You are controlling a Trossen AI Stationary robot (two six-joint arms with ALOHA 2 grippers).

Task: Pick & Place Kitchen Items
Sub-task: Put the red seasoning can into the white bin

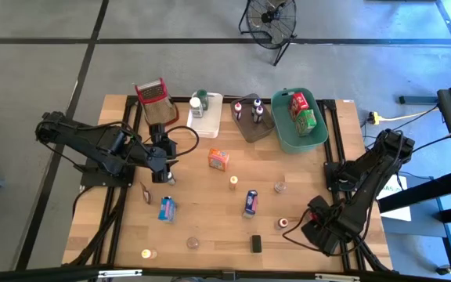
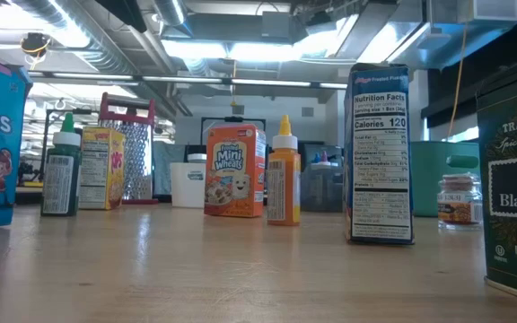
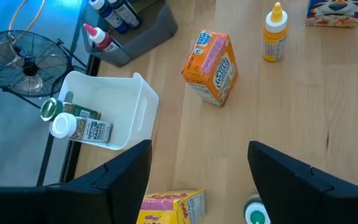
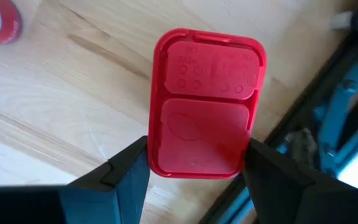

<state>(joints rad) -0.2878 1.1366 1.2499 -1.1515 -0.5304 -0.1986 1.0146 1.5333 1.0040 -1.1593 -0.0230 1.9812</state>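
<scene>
Two fingers of the right pincer [image 4: 194, 165] clamp a red-lidded container [image 4: 205, 102], pointing down.

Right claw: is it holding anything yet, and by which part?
The right claw is closed on the red flip-top lid of a spice container, fingers pressing the lid's two long sides near one end. The left claw is open, holding nothing.

red flip-top lid [image 4: 205, 102] of a container between 2 dark fingers [image 4: 124, 175], wooden table [image 4: 61, 106] beneath
</scene>
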